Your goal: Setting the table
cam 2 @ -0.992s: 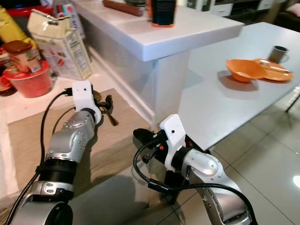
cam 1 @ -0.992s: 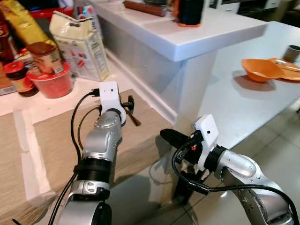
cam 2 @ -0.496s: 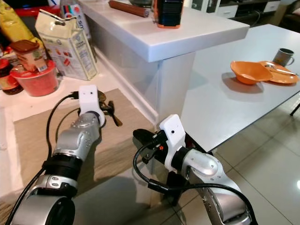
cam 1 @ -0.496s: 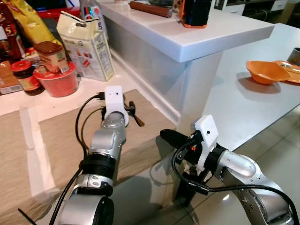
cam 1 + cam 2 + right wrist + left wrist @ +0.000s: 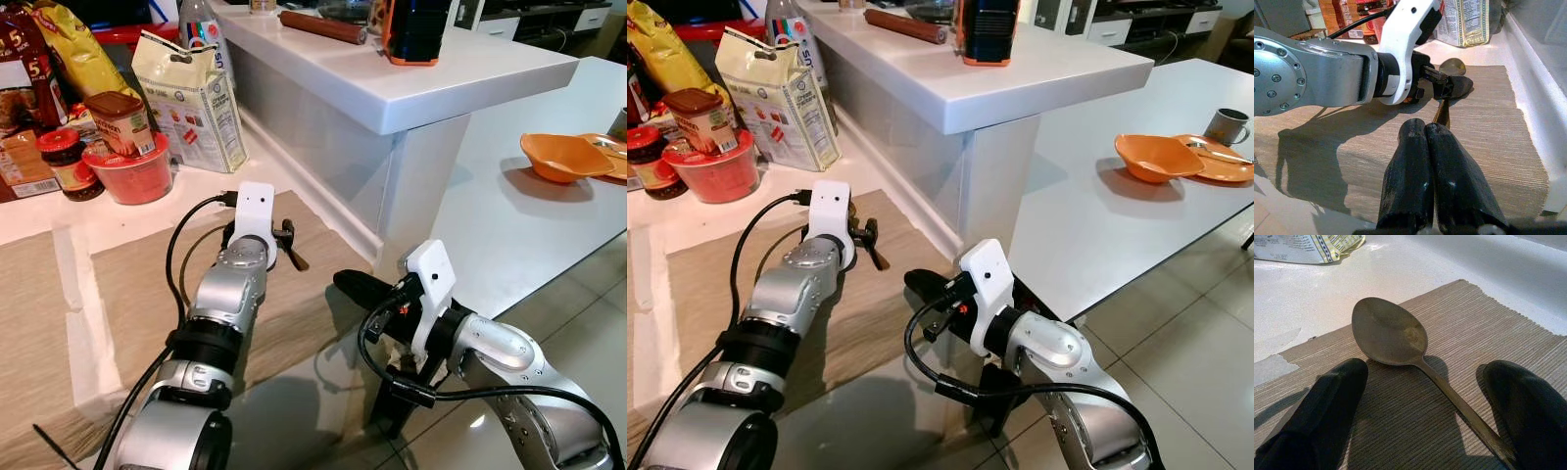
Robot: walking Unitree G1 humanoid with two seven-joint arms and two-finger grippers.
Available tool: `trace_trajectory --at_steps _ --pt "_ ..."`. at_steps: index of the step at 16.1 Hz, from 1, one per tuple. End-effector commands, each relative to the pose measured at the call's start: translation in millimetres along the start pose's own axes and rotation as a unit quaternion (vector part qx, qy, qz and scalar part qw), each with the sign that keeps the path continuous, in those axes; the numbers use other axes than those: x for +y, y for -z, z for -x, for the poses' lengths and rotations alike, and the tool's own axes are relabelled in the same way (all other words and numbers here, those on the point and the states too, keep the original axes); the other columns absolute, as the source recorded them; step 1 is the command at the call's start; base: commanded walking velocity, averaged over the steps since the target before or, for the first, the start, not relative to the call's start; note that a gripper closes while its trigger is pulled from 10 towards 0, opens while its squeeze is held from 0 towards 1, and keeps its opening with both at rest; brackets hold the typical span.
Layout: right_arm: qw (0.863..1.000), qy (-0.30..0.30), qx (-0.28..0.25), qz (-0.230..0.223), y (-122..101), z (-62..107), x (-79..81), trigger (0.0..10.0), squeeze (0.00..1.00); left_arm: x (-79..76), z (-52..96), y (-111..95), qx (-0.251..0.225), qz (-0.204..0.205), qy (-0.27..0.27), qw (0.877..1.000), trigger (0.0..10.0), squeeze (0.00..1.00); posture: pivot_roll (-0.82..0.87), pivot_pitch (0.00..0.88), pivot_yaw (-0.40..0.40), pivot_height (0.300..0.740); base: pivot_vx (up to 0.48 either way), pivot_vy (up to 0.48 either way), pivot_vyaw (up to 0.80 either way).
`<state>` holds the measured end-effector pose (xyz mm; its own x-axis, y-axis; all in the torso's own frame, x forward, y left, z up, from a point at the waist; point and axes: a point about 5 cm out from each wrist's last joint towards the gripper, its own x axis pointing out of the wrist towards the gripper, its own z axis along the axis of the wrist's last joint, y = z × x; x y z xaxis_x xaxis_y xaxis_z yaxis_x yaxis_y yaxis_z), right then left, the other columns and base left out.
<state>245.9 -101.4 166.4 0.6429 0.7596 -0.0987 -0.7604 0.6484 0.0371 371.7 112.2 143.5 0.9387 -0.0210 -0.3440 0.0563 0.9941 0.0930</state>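
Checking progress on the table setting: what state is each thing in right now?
Spoon: flat on the placemat, not gripped.
Left gripper: open, fingers either side of the spoon handle.
Right gripper: shut, empty.
Flour bag: upright, top clipped.
Orange bowl: upright on the table.

A home kitchen with a dining area. On the far left, groceries crowd a pale counter [image 5: 196,191]: a paper flour bag [image 5: 191,98], a red bowl [image 5: 125,178], jars and snack packets. A woven placemat [image 5: 147,284] lies nearer. A raised white ledge [image 5: 441,73] runs along the far side, and to the right a white dining table [image 5: 529,211] carries an orange bowl [image 5: 560,157] above glossy floor tiles [image 5: 588,304].
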Motion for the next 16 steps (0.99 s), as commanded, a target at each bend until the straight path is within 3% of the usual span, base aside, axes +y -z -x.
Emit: trace_trajectory --at_steps 1,3,4,5,7,11,12,16 --pt "1.0 -0.006 -0.001 -0.003 0 -0.9 3.4 10.0 0.0 -2.6 -0.1 40 0.09 -0.018 0.014 0.996 10.0 1.0 -0.09 0.0 0.02 0.732 0.0 0.0 0.0" --pt "1.0 -0.007 -0.001 -0.003 0 -1.5 3.7 10.0 0.0 -1.5 -0.4 39 0.084 -0.032 0.017 0.996 10.0 1.0 -0.09 0.0 0.02 0.732 0.0 0.0 0.0" --pt "1.0 -0.006 -0.001 -0.002 0 -1.7 3.6 10.0 0.0 0.1 -0.8 40 0.094 -0.041 0.011 0.995 10.0 0.0 -0.09 0.0 0.02 0.732 0.0 0.0 0.0" --pt "1.0 -0.006 -0.002 -0.002 0 -2.1 3.4 10.0 0.0 2.0 -1.1 42 0.105 -0.003 0.01 0.994 0.0 0.0 -0.08 0.0 0.02 0.732 0.0 0.0 0.0" --pt "1.0 -0.007 -0.001 -0.002 0 -2.7 3.7 10.0 0.0 4.2 -1.0 52 0.14 0.066 0.014 0.988 0.0 0.0 -0.08 0.0 0.02 0.732 0.0 0.0 0.0" --pt "1.0 -0.008 0.0 -0.001 1 -3.6 4.3 10.0 0.0 2.1 1.0 66 0.192 0.134 0.033 0.972 0.0 0.0 -0.08 0.0 0.024 0.732 0.0 0.0 0.0" --pt "1.0 -0.009 0.0 -0.002 1 -3.8 4.7 10.0 0.0 2.0 1.2 67 0.194 0.138 0.035 0.971 0.0 0.0 -0.08 0.0 0.025 0.732 0.0 0.0 0.0" --pt "1.0 -0.011 0.0 -0.001 2 -4.4 4.7 10.0 0.0 3.7 -0.1 61 0.174 0.08 0.037 0.981 0.0 0.0 -0.08 0.0 0.024 0.732 0.0 0.0 0.0"
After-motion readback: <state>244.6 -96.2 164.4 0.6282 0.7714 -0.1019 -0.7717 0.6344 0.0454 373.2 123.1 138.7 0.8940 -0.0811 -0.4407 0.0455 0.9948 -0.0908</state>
